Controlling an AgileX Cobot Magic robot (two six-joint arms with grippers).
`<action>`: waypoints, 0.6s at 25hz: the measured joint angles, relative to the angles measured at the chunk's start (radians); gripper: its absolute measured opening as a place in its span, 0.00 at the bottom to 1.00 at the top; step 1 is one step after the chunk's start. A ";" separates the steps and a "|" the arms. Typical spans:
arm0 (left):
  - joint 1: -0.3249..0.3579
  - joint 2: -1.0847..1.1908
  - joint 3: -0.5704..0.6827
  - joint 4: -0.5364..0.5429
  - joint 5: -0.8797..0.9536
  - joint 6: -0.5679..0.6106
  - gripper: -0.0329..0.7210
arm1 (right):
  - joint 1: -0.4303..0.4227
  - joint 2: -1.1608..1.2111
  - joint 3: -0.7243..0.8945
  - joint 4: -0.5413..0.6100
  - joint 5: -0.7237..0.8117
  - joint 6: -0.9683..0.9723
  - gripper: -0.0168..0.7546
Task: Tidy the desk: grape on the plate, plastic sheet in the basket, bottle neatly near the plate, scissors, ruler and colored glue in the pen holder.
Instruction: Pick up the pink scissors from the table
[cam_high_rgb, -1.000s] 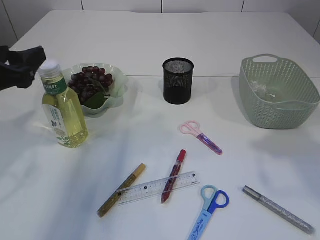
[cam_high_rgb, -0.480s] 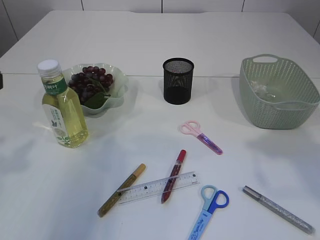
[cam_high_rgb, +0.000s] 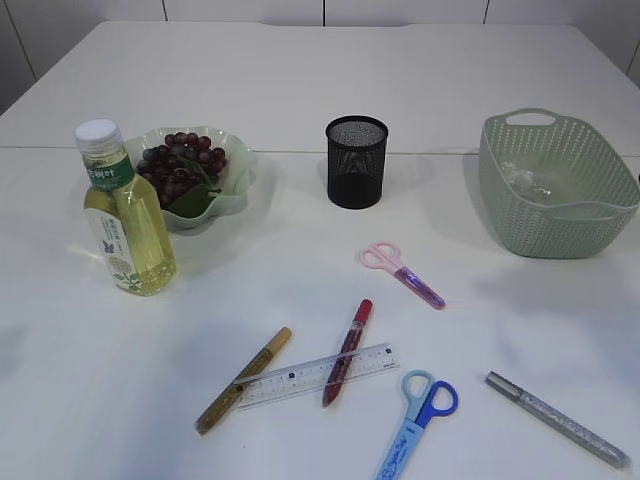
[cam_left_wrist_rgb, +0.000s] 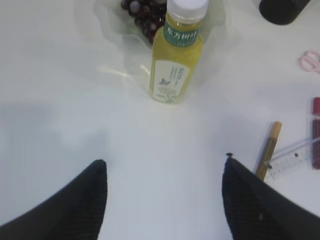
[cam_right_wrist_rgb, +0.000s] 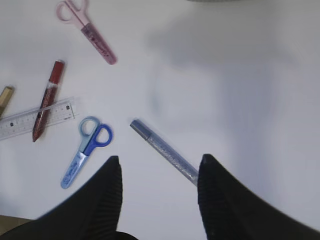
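The bottle (cam_high_rgb: 125, 215) of yellow drink stands upright beside the green plate (cam_high_rgb: 238, 190), which holds the grape bunch (cam_high_rgb: 180, 165). A clear plastic sheet (cam_high_rgb: 528, 180) lies in the basket (cam_high_rgb: 540, 228). On the table lie pink scissors (cam_high_rgb: 400, 270), blue scissors (cam_high_rgb: 420, 420), a ruler (cam_high_rgb: 315, 375) and red (cam_high_rgb: 347, 350), gold (cam_high_rgb: 243, 380) and silver (cam_high_rgb: 555, 418) glue pens. The black pen holder (cam_high_rgb: 356, 170) looks empty. My left gripper (cam_left_wrist_rgb: 165, 161) hangs open over bare table, short of the bottle (cam_left_wrist_rgb: 176, 60). My right gripper (cam_right_wrist_rgb: 160, 158) is open above the silver glue (cam_right_wrist_rgb: 162, 149).
Both arms are out of the exterior view. The ruler lies across the red glue pen. The table's front edge shows at the lower left of the right wrist view, close to the blue scissors (cam_right_wrist_rgb: 87, 150).
My left gripper, beside the bottle's cap a second ago, has drawn back out of the exterior view. The bottle and everything else have stayed put.
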 joint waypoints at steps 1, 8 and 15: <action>0.000 0.000 -0.013 0.000 0.036 0.000 0.72 | 0.000 0.014 0.000 0.022 0.000 -0.016 0.54; 0.000 0.000 -0.061 -0.002 0.216 0.000 0.70 | 0.106 0.204 -0.076 0.027 -0.002 -0.064 0.54; 0.000 -0.002 -0.064 -0.002 0.277 0.000 0.70 | 0.210 0.452 -0.336 0.015 -0.006 -0.066 0.54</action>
